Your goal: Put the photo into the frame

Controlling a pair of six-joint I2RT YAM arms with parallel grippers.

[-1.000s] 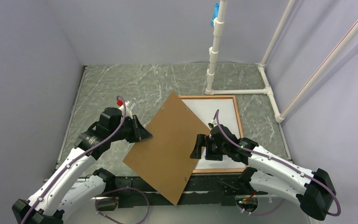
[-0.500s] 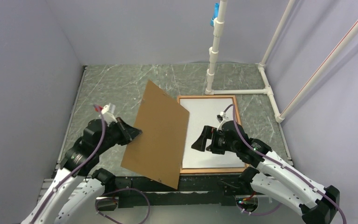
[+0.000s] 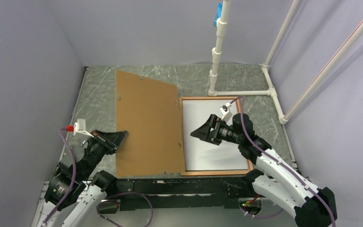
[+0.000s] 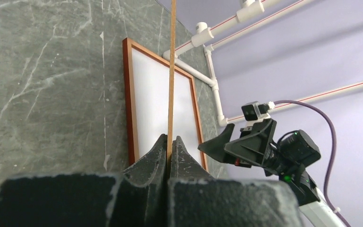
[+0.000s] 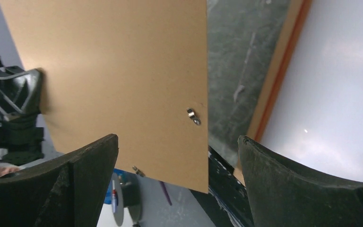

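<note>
The orange-brown frame (image 3: 244, 127) lies flat at the right of the table. A white sheet (image 3: 208, 156) fills it. No printed side shows, so I cannot tell whether this is the photo. My left gripper (image 3: 122, 135) is shut on the left edge of the brown backing board (image 3: 144, 123), which it holds left of the frame. In the left wrist view the fingers (image 4: 170, 142) pinch the thin board edge (image 4: 172, 71). My right gripper (image 3: 203, 128) hovers open over the white sheet, holding nothing. In the right wrist view its jaws (image 5: 178, 138) stand wide apart, facing the board (image 5: 123, 61).
A white pipe post (image 3: 216, 61) stands just behind the frame, and pipes (image 3: 274, 94) run along the floor and up at the right. Grey walls enclose the marble table (image 3: 99, 90). A black rail (image 3: 194, 184) borders the near edge.
The left arm has swung the backing board off the frame and over to the left. The right gripper has moved back over the white sheet and opened a little wider.
</note>
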